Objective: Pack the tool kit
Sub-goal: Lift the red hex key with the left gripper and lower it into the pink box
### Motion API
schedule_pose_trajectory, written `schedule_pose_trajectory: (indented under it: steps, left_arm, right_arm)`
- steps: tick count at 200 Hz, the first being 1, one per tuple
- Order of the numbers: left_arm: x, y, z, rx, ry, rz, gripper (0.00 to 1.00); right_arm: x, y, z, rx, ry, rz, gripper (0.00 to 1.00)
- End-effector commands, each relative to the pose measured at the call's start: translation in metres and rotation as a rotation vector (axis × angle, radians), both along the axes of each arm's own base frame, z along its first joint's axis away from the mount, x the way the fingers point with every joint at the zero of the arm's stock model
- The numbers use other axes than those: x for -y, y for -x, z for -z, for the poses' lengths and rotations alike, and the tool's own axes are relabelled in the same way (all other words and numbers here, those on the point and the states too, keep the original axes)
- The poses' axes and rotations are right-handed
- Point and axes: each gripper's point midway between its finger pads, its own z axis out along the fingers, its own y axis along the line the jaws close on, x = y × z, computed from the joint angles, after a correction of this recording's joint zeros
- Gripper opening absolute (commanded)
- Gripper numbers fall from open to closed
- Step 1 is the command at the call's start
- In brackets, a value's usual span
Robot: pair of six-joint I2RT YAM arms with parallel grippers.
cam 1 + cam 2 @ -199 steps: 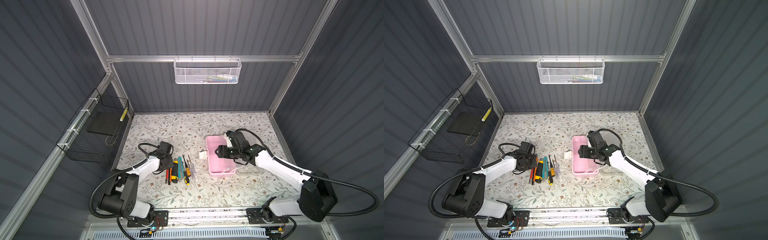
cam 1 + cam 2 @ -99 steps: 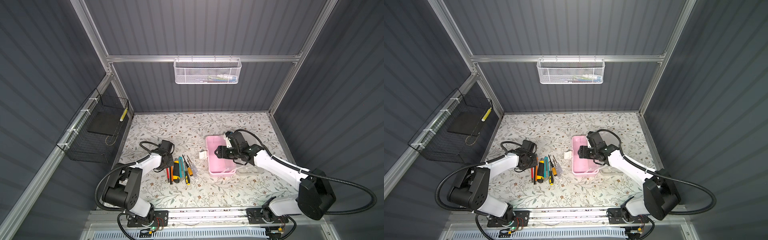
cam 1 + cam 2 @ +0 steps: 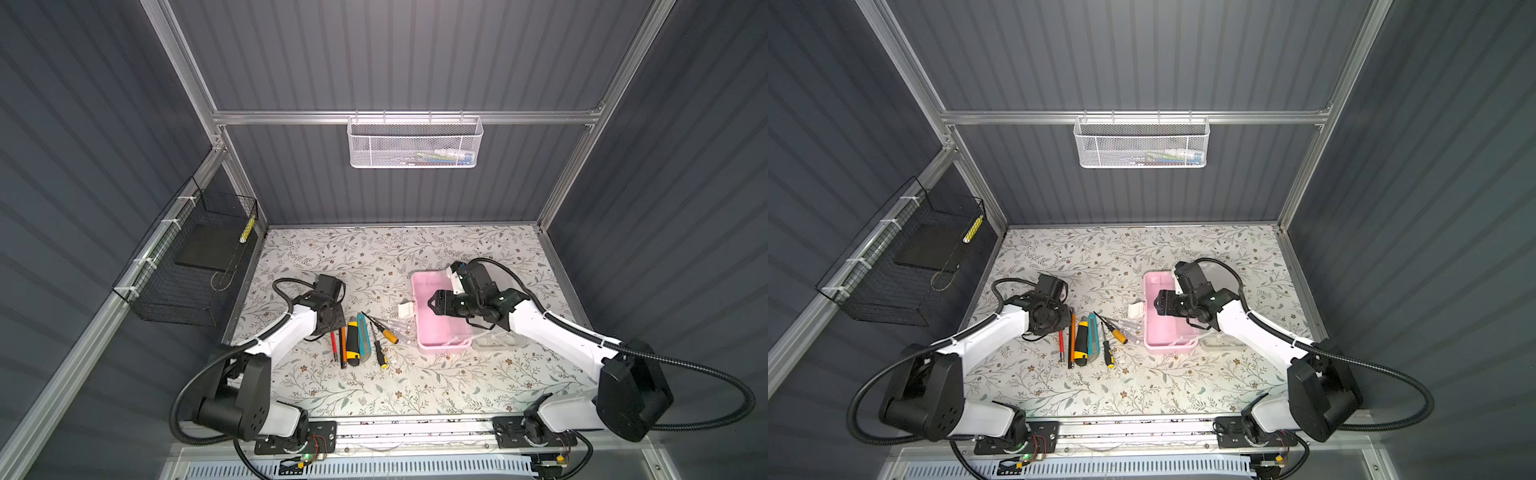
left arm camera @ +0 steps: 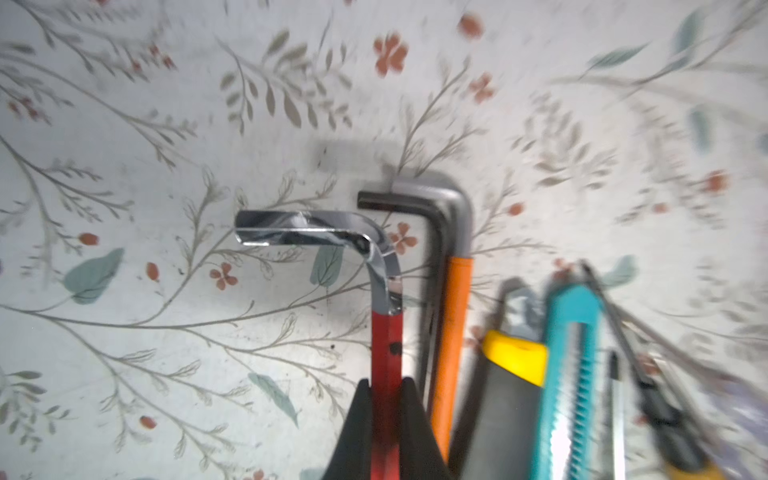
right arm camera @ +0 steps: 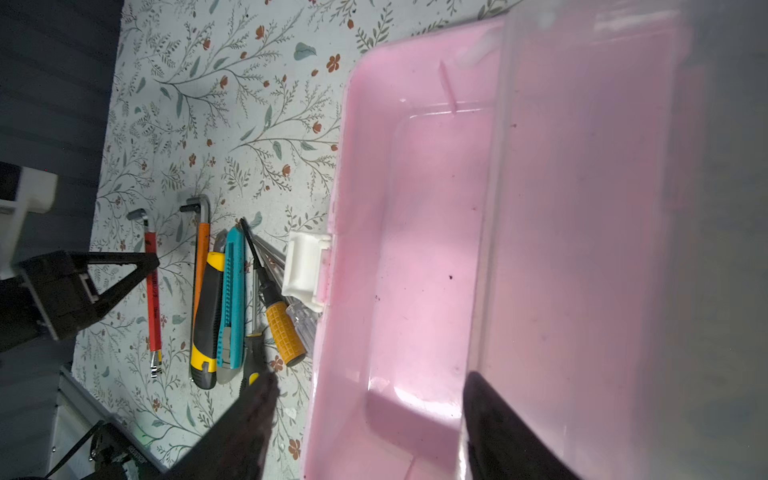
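The left gripper [image 4: 386, 388] was clamped on the red hex key [image 4: 386, 332]. Its fingers [image 4: 359, 419] pinched the red sleeve from both sides, and the key's chrome bent end reached out ahead of the fingertips. Just beside the grip, on the side toward the other arm, lay the orange hex key [image 4: 453, 324], parallel to the red one. Next to it lay the yellow-and-black utility knife [image 4: 511, 374] and then the teal utility knife [image 4: 573, 357], side by side on the floral table [image 3: 374, 386]. Farther from that gripper, the yellow-handled screwdriver [image 3: 390, 335] lay slanted, its handle near the white latch [image 3: 407, 309] of the pink box [image 3: 432, 328].

The right gripper [image 3: 434, 302] hovered over the open pink box with its jaws apart and nothing between them. In the right wrist view, one finger [image 5: 249, 424] hung over the table on the tools' side of the box wall. The other finger [image 5: 494, 428] sat by the edge of the frosted lid [image 5: 623, 208], which stood raised on the side of the gripper away from the tools. Whether that finger touched the lid could not be told.

Well beyond both grippers, the black wire basket [image 3: 195, 266] hung on the side wall nearer the left arm. The white mesh basket [image 3: 415, 145] hung on the rear rail.
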Motion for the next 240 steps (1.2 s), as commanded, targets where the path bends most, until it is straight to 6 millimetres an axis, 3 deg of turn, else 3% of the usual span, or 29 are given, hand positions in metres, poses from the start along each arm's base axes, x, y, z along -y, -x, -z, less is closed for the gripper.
schedule_pose_trajectory:
  steps: [1, 17, 39, 65, 104, 148, 193, 239, 240]
  left_arm:
    - [0.026, -0.015, -0.071, 0.157, 0.107, 0.038, 0.00]
    - [0.054, -0.021, -0.105, 0.235, 0.199, 0.075, 0.00]
    - [0.112, -0.029, -0.140, 0.324, 0.361, 0.153, 0.00]
    - [0.178, -0.040, -0.155, 0.366, 0.499, 0.226, 0.00]
    - [0.247, -0.049, -0.135, 0.325, 0.573, 0.285, 0.00]
    - [0.294, -0.047, -0.097, 0.250, 0.607, 0.282, 0.00]
    - [0.319, -0.050, -0.072, 0.188, 0.606, 0.284, 0.00]
    - [0.321, -0.047, -0.031, 0.091, 0.555, 0.237, 0.00]
    - [0.325, -0.049, -0.038, 0.102, 0.566, 0.240, 0.00]
  right_arm:
    - [0.002, -0.001, -0.021, 0.034, -0.064, 0.017, 0.71]
    - [0.009, -0.003, -0.031, 0.053, -0.097, 0.051, 0.71]
    - [0.023, -0.005, -0.044, 0.077, -0.134, 0.102, 0.71]
    - [0.040, -0.007, -0.054, 0.081, -0.176, 0.149, 0.71]
    - [0.061, 0.001, -0.065, 0.115, -0.162, 0.198, 0.71]
    - [0.072, 0.012, -0.068, 0.141, -0.175, 0.231, 0.71]
    - [0.077, 0.020, -0.063, 0.146, -0.173, 0.243, 0.71]
    - [0.083, 0.026, -0.058, 0.159, -0.181, 0.264, 0.71]
    - [0.083, 0.026, -0.058, 0.160, -0.181, 0.265, 0.71]
